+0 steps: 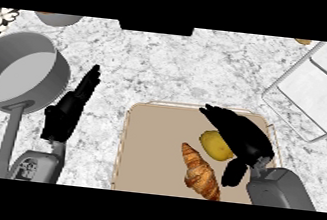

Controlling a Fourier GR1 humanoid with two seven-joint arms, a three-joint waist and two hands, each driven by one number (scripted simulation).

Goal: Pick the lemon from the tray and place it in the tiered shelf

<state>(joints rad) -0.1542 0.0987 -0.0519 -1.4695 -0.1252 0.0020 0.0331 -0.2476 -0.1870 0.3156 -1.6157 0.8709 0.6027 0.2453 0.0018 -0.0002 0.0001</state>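
Head view: hovering the right hand (pixel 244 138), fingers apart, just beside the lemon (pixel 214 143) on the tray (pixel 151 146), ready to wrap it for the shelf (pixel 309 92) up right; left hand (pixel 66 112) parked open, clear of the way.

Bright, even, diffuse light

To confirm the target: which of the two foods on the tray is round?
The yellow lemon, right beside the right hand; the other, a brown croissant, is long and pointed, lying nearer the robot.
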